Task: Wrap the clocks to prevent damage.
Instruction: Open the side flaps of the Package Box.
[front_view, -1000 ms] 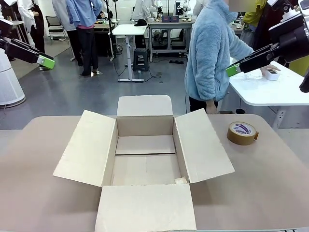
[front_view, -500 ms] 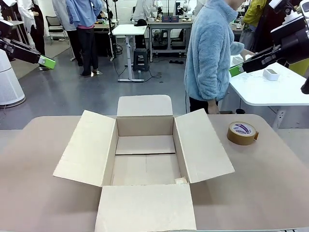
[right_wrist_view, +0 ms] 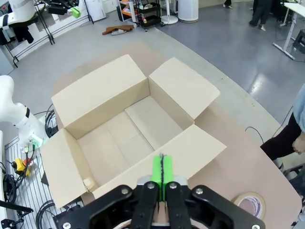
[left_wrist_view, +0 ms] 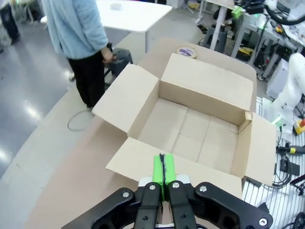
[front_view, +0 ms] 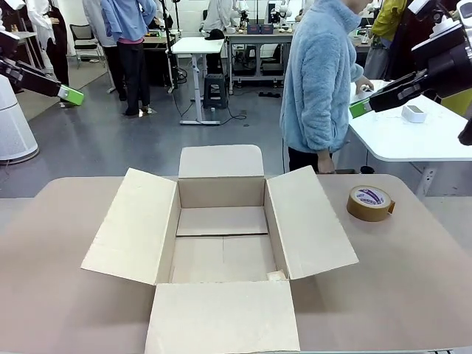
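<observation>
Presently raised high over the tabletop [front_view: 413, 258]: left hand [front_view: 71, 94] far left, right hand [front_view: 357, 108] far right, both pressed together on nothing; cardboard box [front_view: 221, 243] open between; cannot tell where the clocks lie.

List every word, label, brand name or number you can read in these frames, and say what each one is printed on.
No text can be read in these frames.
Brown tape roll: blue and red print on its white core label, too small and blurred to read.
Cardboard box: plain flaps and floor, no print visible.
</observation>
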`<action>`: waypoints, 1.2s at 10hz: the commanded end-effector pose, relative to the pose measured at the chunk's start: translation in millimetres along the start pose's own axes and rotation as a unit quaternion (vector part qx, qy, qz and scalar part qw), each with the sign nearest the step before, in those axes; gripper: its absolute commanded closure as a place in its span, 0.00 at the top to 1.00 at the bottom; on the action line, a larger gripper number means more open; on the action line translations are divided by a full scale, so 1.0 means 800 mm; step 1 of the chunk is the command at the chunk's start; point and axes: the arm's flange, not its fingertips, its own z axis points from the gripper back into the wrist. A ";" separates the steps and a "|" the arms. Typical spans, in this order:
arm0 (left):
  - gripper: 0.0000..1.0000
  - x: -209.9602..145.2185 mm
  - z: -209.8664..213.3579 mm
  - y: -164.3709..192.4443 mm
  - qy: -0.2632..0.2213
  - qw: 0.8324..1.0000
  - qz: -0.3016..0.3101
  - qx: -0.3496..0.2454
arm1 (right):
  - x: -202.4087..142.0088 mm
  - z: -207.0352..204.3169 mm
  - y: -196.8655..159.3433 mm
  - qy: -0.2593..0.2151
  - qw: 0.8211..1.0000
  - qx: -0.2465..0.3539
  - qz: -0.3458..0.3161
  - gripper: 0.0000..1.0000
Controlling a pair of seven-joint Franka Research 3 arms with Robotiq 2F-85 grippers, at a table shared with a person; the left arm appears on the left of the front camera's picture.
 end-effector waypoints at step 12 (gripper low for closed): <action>0.00 -0.012 -0.192 -0.121 0.342 0.904 0.133 0.218 | -0.026 -0.177 0.085 0.293 0.891 -0.220 -0.268 0.00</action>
